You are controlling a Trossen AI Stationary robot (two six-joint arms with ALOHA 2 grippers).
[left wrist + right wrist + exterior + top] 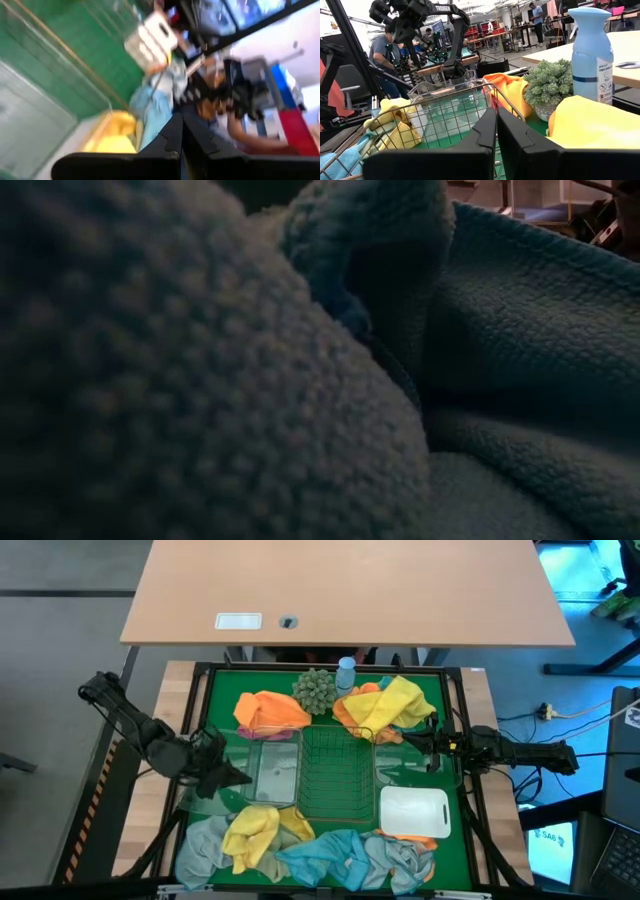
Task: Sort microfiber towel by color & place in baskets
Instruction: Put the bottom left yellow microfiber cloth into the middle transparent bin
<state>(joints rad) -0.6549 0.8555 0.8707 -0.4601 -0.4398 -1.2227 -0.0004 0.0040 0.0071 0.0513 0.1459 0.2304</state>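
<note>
Just ahead of the right gripper (408, 738), whose jaws are pressed together and empty, the yellow towel (400, 702) lies beside the wire-mesh basket (335, 775), nearer this arm than the left gripper (240, 776), also closed with nothing held.

A green-topped bench (225, 690) carries a crowded spread. A dark wire-mesh basket (335, 775) sits at its centre, a clear bin (272, 772) just beside it on one side and a white bin (414, 812) on the other. Toward the back lie an orange towel (268, 710), a spiky grey-green ball (315, 688), a blue bottle (345, 672) and a yellow towel (400, 703). Along the front edge, grey (200, 845), yellow (255, 832) and blue towels (325, 855) lie heaped together.
</note>
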